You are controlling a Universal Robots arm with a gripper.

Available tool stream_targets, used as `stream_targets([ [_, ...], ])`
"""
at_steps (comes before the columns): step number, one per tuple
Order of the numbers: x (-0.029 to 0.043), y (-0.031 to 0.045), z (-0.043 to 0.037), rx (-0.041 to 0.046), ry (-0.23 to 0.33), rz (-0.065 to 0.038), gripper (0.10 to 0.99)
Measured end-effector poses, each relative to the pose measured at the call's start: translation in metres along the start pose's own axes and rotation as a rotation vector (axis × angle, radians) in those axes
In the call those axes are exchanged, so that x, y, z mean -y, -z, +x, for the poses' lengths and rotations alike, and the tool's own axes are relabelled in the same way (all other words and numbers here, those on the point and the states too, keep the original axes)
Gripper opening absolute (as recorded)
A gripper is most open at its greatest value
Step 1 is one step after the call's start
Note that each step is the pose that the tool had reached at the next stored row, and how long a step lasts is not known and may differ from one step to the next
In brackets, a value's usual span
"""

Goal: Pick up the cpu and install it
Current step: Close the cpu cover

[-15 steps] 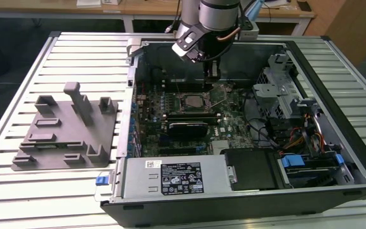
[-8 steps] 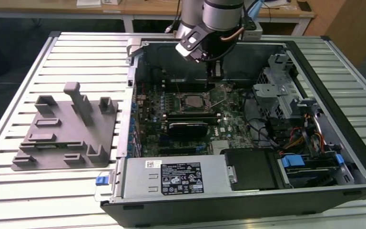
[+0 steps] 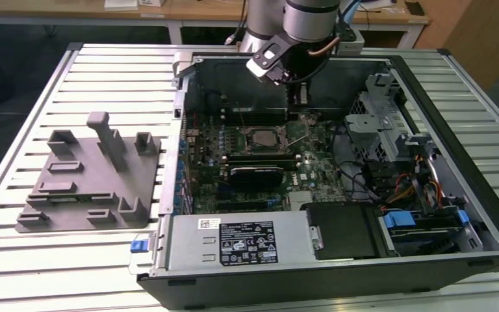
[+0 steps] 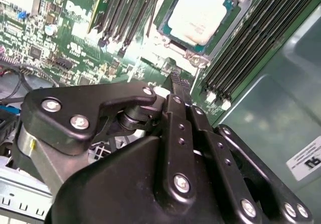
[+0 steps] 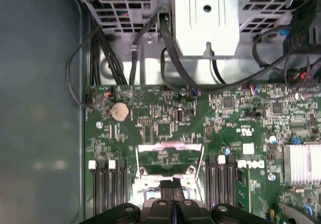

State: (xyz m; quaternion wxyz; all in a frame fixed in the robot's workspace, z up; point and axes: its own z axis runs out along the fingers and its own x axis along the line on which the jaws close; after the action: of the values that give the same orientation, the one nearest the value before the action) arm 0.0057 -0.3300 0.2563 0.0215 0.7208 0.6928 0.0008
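The cpu, a flat square chip with a shiny silver top, lies in the motherboard socket inside the open computer case. My gripper hangs inside the case just behind the socket, toward the exterior view's right. In both wrist views its black fingers are pressed together with nothing between them. The fingertips sit just short of the socket frame and are apart from the chip.
A grey plastic fixture block stands on the slatted table at the exterior view's left. Inside the case are memory slots, a drive cage, loose cables, a heatsink and the power supply.
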Motion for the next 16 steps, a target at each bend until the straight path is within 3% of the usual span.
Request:
stream_targets([
  [16, -0.0343, -0.0011, 0.0014, -0.0001, 0.000, 0.000, 0.110],
])
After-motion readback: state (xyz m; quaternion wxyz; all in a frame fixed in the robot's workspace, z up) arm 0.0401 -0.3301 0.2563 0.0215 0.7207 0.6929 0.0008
